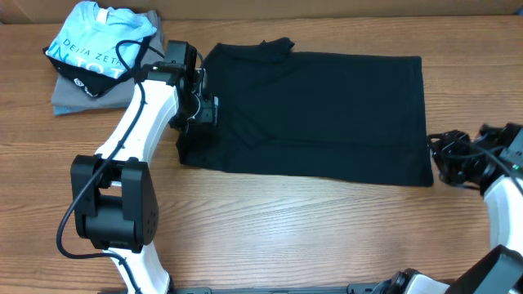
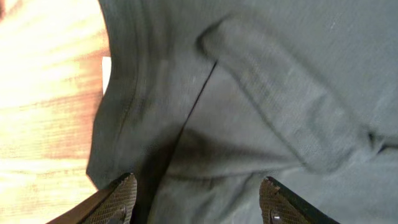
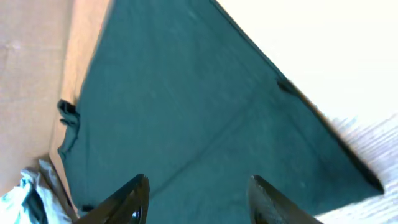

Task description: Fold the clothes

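Lying flat on the desk (image 1: 286,237), the black T-shirt (image 1: 319,114) looks soft and limp, best pinched at an edge. Left hand (image 1: 200,110) hovers over the neck, right hand (image 1: 449,159) beside the hem, both spread apart.

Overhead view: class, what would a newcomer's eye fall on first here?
A black T-shirt lies spread across the table's middle. The left end effector hangs open over its collar end, while the right end effector sits open off its other edge. A light blue shirt tops a grey shirt at the far left corner.
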You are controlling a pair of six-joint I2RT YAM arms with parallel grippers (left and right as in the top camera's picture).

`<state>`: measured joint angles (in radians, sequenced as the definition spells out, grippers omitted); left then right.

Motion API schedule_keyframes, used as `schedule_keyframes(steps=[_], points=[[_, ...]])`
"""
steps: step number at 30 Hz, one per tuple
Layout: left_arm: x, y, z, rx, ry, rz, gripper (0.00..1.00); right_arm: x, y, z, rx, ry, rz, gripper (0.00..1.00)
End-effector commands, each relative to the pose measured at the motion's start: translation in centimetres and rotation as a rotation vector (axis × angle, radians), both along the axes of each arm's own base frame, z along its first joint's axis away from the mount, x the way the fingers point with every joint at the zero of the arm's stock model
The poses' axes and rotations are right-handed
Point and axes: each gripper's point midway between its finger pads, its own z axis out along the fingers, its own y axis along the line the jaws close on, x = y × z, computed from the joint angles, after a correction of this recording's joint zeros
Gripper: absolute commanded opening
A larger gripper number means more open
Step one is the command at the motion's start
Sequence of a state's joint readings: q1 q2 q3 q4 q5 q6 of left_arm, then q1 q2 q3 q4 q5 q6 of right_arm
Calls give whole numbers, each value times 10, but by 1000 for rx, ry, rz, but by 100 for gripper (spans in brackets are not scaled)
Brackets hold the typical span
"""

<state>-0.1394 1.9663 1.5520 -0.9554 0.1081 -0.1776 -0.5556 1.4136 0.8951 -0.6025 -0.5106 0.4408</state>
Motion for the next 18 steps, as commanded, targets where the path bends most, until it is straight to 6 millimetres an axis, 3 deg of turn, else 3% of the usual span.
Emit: schedule_keyframes(steps=[1, 6, 11, 18], points=[[0, 14, 6, 14, 8, 19, 66, 16, -17, 35, -183, -31, 54, 57], [-10, 34, 4, 18, 61, 64, 67, 21, -27, 24, -234, 18, 46, 59], [-12, 50, 4, 15, 76, 105, 69, 34, -38, -22, -220, 90, 54, 59], [-9, 53, 4, 11, 64, 105, 72, 45, -43, -71, -189, 146, 67, 59]])
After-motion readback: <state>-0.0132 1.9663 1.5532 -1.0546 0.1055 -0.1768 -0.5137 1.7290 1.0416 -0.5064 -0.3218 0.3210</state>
